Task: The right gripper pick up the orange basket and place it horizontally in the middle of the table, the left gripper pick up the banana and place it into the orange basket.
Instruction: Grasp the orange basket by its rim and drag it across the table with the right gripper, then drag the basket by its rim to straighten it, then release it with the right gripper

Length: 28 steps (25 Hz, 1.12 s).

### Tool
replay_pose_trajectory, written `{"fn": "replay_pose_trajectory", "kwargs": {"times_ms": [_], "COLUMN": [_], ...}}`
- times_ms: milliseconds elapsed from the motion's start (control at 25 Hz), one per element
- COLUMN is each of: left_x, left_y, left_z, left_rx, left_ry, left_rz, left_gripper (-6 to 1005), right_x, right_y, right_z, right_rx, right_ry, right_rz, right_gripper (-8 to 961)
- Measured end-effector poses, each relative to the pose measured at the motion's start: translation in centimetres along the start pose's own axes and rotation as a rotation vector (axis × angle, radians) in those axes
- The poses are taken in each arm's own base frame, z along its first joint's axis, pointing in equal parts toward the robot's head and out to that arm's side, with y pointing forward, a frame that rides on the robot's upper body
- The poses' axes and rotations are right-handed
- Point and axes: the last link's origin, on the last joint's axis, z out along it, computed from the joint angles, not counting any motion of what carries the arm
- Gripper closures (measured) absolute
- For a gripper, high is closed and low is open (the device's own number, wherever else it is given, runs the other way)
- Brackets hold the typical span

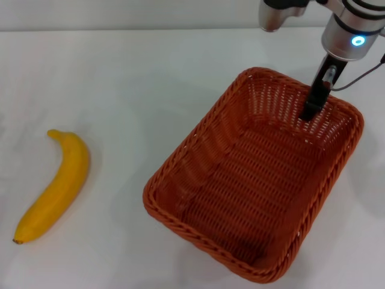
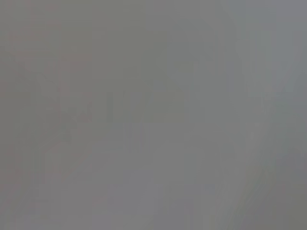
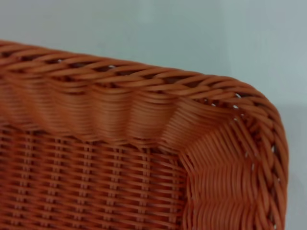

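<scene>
The orange basket (image 1: 198,135) sits on the white table (image 1: 132,78) right of centre, turned diagonally and empty. My right gripper (image 1: 313,103) comes down from the upper right, under its blue ring light, and reaches just inside the basket's far wall near the far right corner. The right wrist view shows that braided rim corner of the orange basket (image 3: 144,76) from close up, with the table behind it. The banana (image 1: 57,186) lies on the table at the left, well apart from the basket. My left gripper is out of view; its wrist view is plain grey.
Bare white table (image 1: 120,253) lies between the banana and the basket and along the far side. The basket's near corner reaches close to the front edge of the head view.
</scene>
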Motion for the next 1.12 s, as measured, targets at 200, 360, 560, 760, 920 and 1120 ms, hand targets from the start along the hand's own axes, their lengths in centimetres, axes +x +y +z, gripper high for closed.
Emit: {"fn": "replay_pose_trajectory", "kwargs": {"times_ms": [200, 360, 560, 760, 920, 1120], "left_x": [0.1, 0.4, 1.1, 1.7, 2.1, 2.3], "left_y": [-0.2, -0.6, -1.3, -1.7, -1.9, -1.9], "left_z": [-0.4, -0.6, -0.8, -0.8, -0.6, -0.5], "left_rx": [0.007, 0.012, 0.016, 0.014, 0.007, 0.003], "left_ry": [0.0, 0.001, 0.001, 0.004, 0.01, 0.013], "left_rz": [0.012, 0.033, 0.064, 0.094, 0.125, 0.151], "left_gripper": [288, 288, 289, 289, 289, 290], "right_x": [-0.5, -1.2, -0.8, 0.9, 1.9, 2.4], "right_y": [0.4, 0.6, -0.2, -1.2, -1.4, -0.6], "right_z": [-0.7, -1.6, -2.6, -2.6, -2.5, -2.0], "right_rx": [-0.036, -0.099, -0.17, -0.246, -0.316, -0.426], "right_ry": [-0.009, -0.057, -0.124, -0.165, -0.197, -0.216], "right_rz": [0.038, 0.134, 0.341, 0.556, 0.677, 0.811], "right_gripper": [640, 680, 708, 780, 822, 839]}}
